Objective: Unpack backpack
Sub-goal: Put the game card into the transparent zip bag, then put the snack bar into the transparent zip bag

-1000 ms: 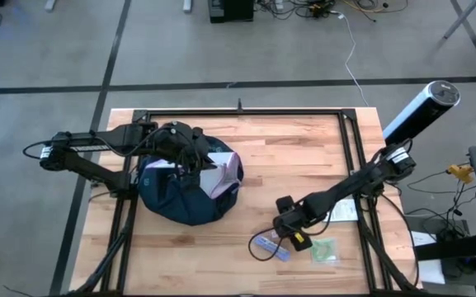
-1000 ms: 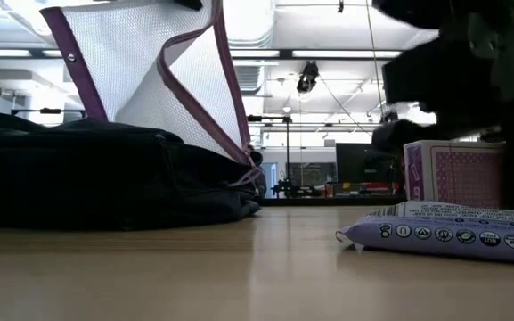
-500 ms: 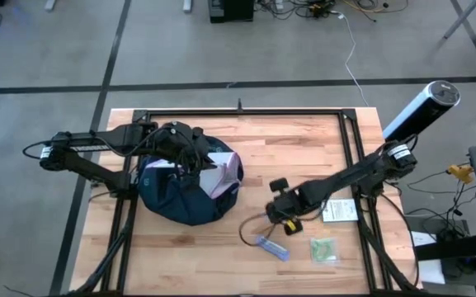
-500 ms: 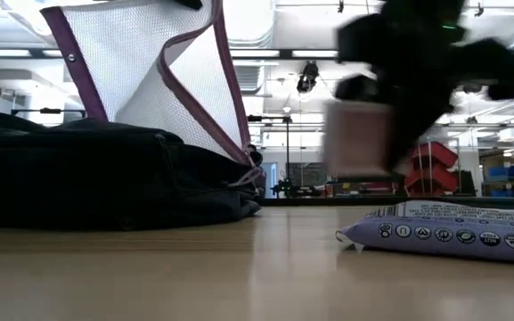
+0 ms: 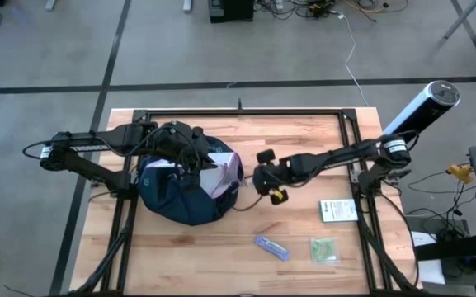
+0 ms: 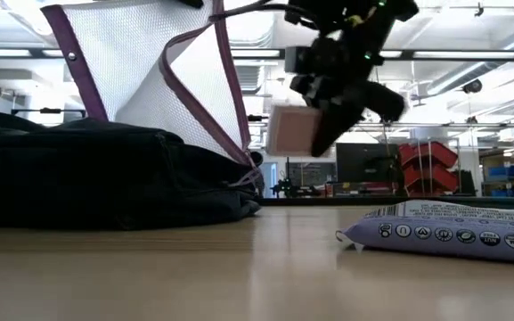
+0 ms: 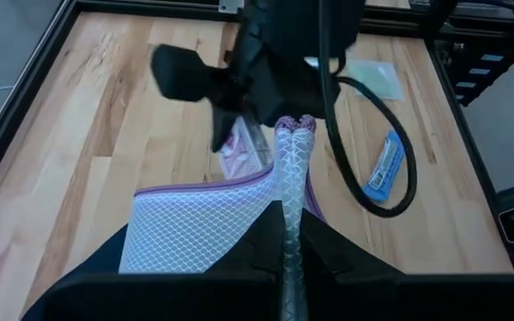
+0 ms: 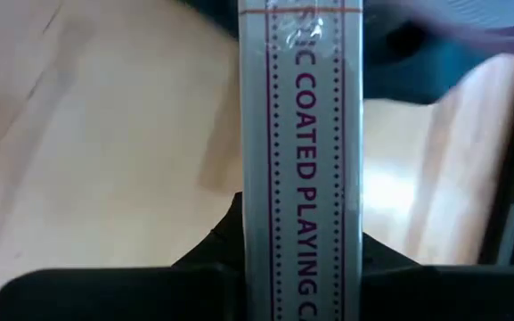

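I am seeing the dark navy soft fabric backpack [image 5: 186,191] lying near the left edge of the wooden tabletop [image 5: 303,148], roughly midway between the far and near edges. My left claw [image 5: 190,150] is sitting over the backpack's far side, closed on the upper edge of a white mesh pouch with purple trim [image 6: 154,76]; I judge it is holding the pouch lifted so the pack's mouth stays accessible.

My right claw [image 5: 264,176] is hanging above the tabletop's middle, just beside the backpack's right side, clamped on a boxed deck of plastic-coated playing cards [image 8: 301,152]. In the low view the box [image 6: 290,130] is well clear of the surface, so I am treating it as in transit, not yet set down.

A blue foil snack packet [image 5: 271,247] and a small clear green-tinted bag [image 5: 323,249] are lying near the front edge, and a flat white card [image 5: 337,210] towards the right edge: apparently items still waiting to be packed.
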`<state>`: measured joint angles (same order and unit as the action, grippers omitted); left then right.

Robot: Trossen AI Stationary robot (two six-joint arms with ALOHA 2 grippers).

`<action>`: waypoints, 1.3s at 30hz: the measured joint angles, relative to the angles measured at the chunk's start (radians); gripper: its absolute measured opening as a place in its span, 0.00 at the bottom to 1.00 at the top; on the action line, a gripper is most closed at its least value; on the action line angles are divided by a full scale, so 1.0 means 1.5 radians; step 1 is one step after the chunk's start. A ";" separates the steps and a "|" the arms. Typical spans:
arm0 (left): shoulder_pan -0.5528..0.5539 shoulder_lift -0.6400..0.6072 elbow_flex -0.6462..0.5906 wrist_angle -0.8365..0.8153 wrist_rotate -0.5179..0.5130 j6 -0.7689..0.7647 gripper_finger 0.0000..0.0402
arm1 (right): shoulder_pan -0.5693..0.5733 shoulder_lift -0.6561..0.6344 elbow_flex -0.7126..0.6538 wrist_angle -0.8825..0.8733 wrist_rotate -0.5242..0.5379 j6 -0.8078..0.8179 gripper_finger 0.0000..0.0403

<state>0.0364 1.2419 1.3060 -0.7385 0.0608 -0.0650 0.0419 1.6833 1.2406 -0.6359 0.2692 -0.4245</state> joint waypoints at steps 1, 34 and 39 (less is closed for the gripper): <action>0.000 0.000 0.000 0.000 0.000 0.000 0.00 | -0.004 0.000 0.014 -0.007 0.002 0.007 0.11; 0.002 0.000 0.000 0.015 -0.018 0.018 0.00 | -0.050 0.190 0.151 0.417 -0.162 0.258 0.61; 0.002 0.001 0.000 0.016 -0.016 0.020 0.00 | -0.047 0.163 0.151 0.281 -0.162 0.255 0.73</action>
<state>0.0391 1.2427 1.3060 -0.7143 0.0364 -0.0357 -0.0283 1.9281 1.4673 -0.2140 0.0258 -0.0415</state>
